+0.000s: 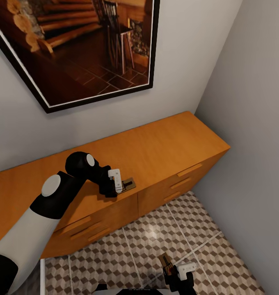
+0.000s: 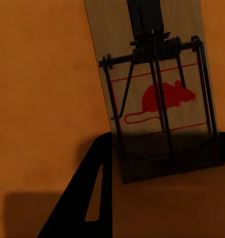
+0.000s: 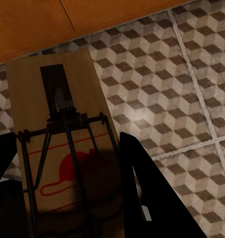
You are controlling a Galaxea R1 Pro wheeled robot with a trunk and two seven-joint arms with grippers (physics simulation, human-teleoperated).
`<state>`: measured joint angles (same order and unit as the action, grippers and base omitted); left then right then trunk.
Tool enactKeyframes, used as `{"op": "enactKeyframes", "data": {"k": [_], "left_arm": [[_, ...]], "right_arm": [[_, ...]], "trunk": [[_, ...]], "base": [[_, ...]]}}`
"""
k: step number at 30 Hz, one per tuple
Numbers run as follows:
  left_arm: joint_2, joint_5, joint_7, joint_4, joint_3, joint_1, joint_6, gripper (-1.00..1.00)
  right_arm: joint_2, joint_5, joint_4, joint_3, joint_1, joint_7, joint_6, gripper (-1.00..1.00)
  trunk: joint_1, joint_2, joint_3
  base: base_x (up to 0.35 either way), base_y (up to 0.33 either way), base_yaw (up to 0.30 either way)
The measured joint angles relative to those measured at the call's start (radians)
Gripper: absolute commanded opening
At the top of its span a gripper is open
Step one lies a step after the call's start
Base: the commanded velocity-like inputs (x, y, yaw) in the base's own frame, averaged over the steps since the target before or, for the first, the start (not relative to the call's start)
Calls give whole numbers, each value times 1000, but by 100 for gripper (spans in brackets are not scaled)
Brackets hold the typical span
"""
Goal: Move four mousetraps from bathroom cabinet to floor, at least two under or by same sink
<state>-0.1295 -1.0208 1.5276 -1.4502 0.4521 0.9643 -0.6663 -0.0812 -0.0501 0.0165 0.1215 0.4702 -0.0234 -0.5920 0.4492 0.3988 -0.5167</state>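
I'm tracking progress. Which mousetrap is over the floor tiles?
The mousetrap in the right gripper; the other mousetrap sits at the left gripper on the cabinet.

Head view: looks from high up, steeply down and forward over the cabinet (image 1: pixel 156 147), the wall picture (image 1: pixel 74 45) and the bathroom floor (image 1: pixel 156 241).
Left wrist view: very close above the cabinet (image 2: pixel 37 99) top, facing down along the fingers onto a mousetrap (image 2: pixel 152 94).
Right wrist view: close, facing down at the bathroom floor (image 3: pixel 182 79) and the cabinet (image 3: pixel 42 20) front.
Shared: all three views take in the cabinet; the head and right wrist views share the floor.
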Motion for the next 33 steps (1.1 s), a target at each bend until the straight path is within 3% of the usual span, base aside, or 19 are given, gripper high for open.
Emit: {"op": "enactKeyframes", "data": {"k": [9,13,33], "left_arm": [[1,0,2,0,-4,0,0,-100],[5,-1,35,-18,-8,0,0,-100],[6,-2,35,-88,-14,0,0,-100]], "right_arm": [[0,0,0,0,0,0,0,-100],[0,0,0,0,0,0,0,-100],[-2,0,0,0,0,0,0,-100]], "trunk": [[0,0,0],[0,0,0],[0,0,0]], "base": [[0,0,0],[0,0,0],[0,0,0]]}}
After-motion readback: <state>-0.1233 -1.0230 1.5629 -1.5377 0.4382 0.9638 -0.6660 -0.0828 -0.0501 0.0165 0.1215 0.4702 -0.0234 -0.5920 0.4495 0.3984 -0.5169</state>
